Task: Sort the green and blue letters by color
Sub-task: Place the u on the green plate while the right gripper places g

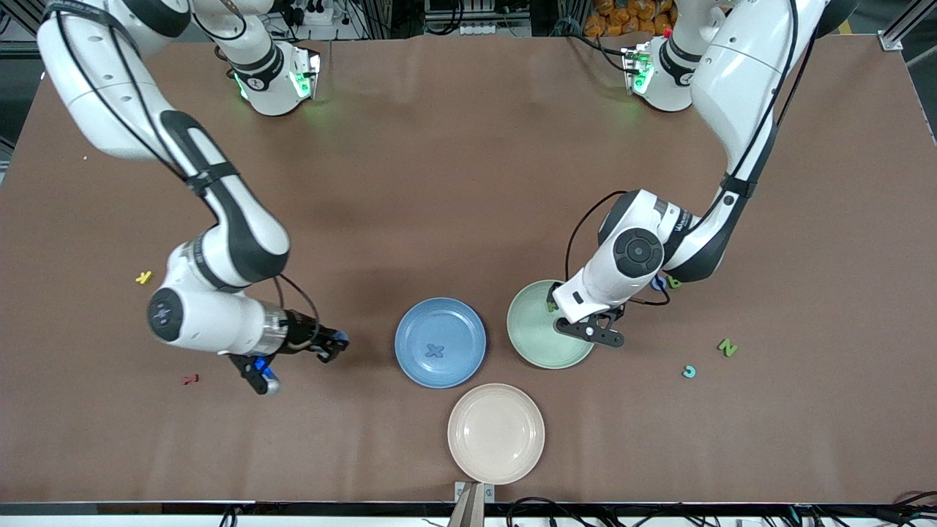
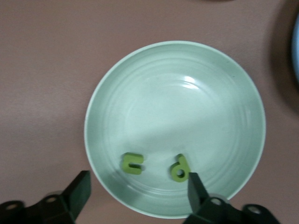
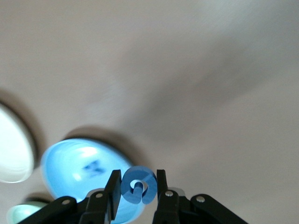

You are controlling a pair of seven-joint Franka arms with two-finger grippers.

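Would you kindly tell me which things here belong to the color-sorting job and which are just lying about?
Part of the job:
blue plate with a blue X
green plate with two green letters
blue letter gripped in the right hand
green N and a small blue letter on the table
left hand, open over the green plate

Lying about:
yellow letter
dark red letter
beige plate

Brown table (image 1: pixel 454 146) surface is matte and evenly lit. Cables (image 1: pixel 468 18) and a metal frame (image 1: pixel 904 22) border its upper edge.

blue X (image 1: pixel 435 350) flat in blue plate (image 1: pixel 410 366), two green letters (image 2: pixel 132 163) in green plate (image 2: pixel 140 70)
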